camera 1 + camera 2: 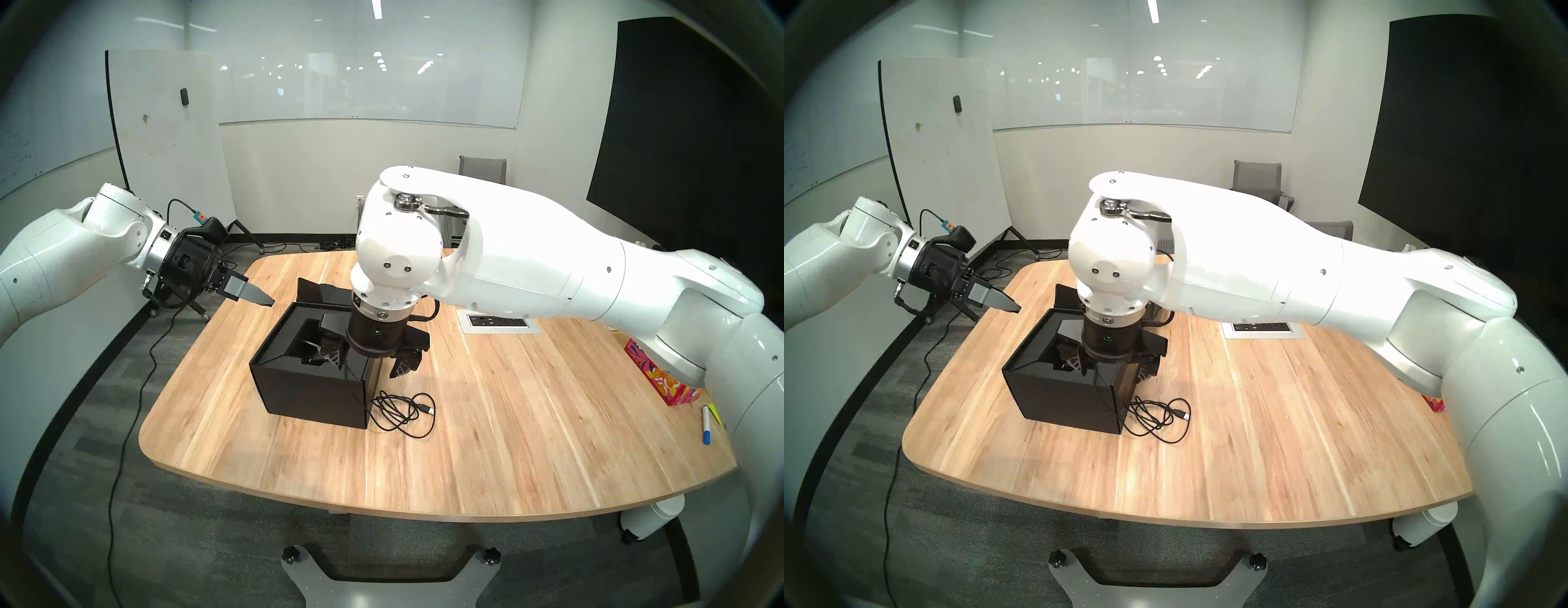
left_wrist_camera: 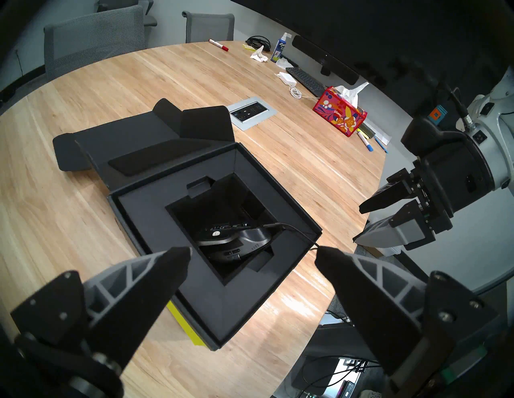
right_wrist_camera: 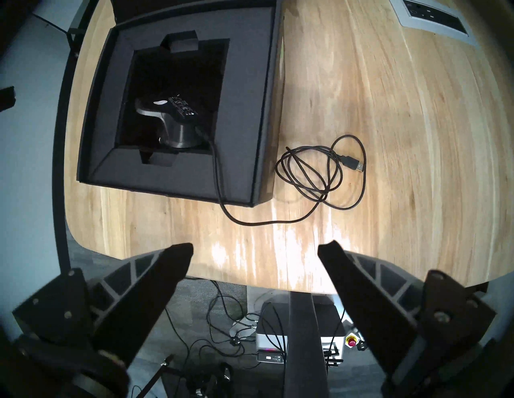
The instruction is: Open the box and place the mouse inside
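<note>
Status: the matte black cardboard box [image 1: 309,390] sits open on the light wooden table [image 1: 509,424], with its hinged flap lid [image 2: 133,144] folded back flat. The black wired mouse [image 3: 172,116] is already in the cutout of the dark grey foam insert [image 3: 244,83]. It lies tilted with its underside label facing up, so we judge it not properly seated.

The right gripper [image 3: 256,246] is spread wide and empty, above the box's near right corner. The left gripper [image 2: 253,251] is also wide and empty, parked off the table's left edge.

Risks as we see them:
- The thin black cable [image 3: 314,172] runs over the box rim and is coiled on the table just beside the box, USB plug [image 3: 353,164] included. If we shut the flap now, we pinch it.
- The right fingers are close to where the cable crosses the rim. A snag there would drag the mouse back out.
- The tilted mouse may hold the flap up.

Writing:
- The red floral tissue box [image 2: 339,115] reads "Kleenex".
- The white spray bottle [image 2: 280,50] shows "EX…", probably Expo.
- The mouse label print is too small to read.
- The yellow-green note [image 2: 185,325] at the box's side shows no text.
</note>
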Robot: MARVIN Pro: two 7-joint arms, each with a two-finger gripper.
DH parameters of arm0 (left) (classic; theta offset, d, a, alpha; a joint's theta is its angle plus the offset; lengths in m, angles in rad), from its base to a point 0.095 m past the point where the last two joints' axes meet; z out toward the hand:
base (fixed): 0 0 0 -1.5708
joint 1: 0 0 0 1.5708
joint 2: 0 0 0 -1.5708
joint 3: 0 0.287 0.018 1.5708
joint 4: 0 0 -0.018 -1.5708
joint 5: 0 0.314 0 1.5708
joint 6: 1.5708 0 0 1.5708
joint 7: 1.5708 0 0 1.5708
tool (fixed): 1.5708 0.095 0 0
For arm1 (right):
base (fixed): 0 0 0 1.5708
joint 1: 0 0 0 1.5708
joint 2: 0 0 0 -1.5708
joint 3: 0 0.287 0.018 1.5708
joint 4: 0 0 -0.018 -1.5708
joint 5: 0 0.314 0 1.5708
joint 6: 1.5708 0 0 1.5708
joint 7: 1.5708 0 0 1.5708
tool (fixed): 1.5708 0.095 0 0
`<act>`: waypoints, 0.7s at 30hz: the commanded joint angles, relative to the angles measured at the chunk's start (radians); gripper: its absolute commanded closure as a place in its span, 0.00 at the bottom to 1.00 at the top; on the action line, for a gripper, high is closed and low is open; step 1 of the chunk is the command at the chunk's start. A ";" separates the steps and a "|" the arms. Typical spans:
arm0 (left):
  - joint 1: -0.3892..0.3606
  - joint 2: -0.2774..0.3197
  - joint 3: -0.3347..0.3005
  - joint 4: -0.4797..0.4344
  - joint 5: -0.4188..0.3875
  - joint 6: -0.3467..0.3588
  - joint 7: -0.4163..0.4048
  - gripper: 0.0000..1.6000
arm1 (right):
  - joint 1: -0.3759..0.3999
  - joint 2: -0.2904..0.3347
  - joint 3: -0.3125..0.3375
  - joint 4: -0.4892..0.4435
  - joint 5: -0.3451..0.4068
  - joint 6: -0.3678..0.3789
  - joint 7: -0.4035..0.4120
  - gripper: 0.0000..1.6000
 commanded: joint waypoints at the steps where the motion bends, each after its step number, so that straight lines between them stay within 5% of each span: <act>1: -0.019 -0.001 -0.014 0.000 -0.005 -0.002 -0.021 0.00 | -0.012 0.011 0.027 -0.021 -0.001 -0.026 0.001 0.00; 21: -0.019 -0.001 -0.013 -0.001 -0.006 -0.002 -0.018 0.00 | -0.054 0.072 0.038 -0.169 -0.001 -0.207 0.001 0.00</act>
